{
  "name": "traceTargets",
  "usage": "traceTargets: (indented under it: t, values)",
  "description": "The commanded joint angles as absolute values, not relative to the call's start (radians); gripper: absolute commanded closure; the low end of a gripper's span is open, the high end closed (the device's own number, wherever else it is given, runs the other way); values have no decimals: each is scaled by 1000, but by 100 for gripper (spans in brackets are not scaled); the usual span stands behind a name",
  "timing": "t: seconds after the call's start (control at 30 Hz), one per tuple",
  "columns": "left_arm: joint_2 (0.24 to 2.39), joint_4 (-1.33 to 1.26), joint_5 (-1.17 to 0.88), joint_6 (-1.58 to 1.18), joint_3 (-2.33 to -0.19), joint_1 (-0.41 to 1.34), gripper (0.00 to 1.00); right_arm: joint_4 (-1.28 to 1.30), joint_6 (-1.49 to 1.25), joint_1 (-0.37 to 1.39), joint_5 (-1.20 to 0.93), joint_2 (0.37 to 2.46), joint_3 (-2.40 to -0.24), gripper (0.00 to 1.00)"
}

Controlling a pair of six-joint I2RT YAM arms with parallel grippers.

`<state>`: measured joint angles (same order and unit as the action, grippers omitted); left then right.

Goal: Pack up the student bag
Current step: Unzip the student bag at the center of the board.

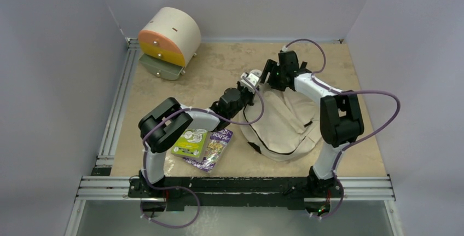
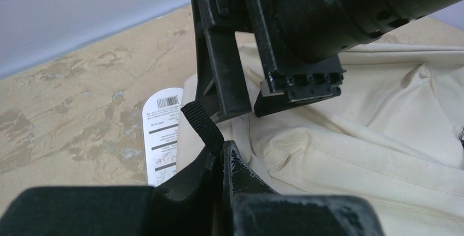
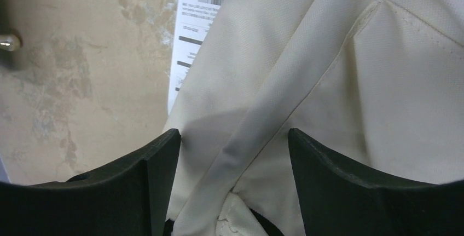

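Note:
The student bag (image 1: 284,126) is a soft cream backpack lying crumpled between the two arms. My left gripper (image 1: 255,82) is at the bag's far left corner. In the left wrist view it (image 2: 223,148) is shut on a black strap (image 2: 199,121) that rises from the cream fabric (image 2: 383,137). My right gripper (image 1: 266,77) hangs just beyond it at the same corner. In the right wrist view it (image 3: 233,134) is open, its jaws standing either side of a raised fold of the bag (image 3: 355,82). A white printed tag (image 3: 199,22) pokes out from under the bag.
A cream-and-orange cylindrical drawer unit (image 1: 167,41) stands at the far left with its bottom drawer pulled out. A green packet (image 1: 191,143) and a purple packet (image 1: 213,148) lie near the left arm's base. Walls close the table on three sides.

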<state>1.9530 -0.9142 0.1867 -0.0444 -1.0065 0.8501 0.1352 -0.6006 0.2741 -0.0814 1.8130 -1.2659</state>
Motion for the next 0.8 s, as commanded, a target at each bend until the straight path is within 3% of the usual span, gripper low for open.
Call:
traceTargets:
  t: [0.0,0.17,0.37,0.4,0.77]
  values:
    - [1950,-1017,182,-22,-1002,864,100,133,-579,278,-95,1885,-1297,28]
    - [1947,-1026,184,-12,-994,867,100,127,-574,278,-101,1925,-1317,42]
    - [1939,-1001,228,-20,-990,871,100,80,-622,278,-135,1896,-1301,96]
    - [1934,-989,253,-33,-991,871,100,69,-635,279,-135,1886,-1296,100]
    - [1839,-808,415,-178,-992,892,100,-53,-794,230,-28,1753,-1217,100]
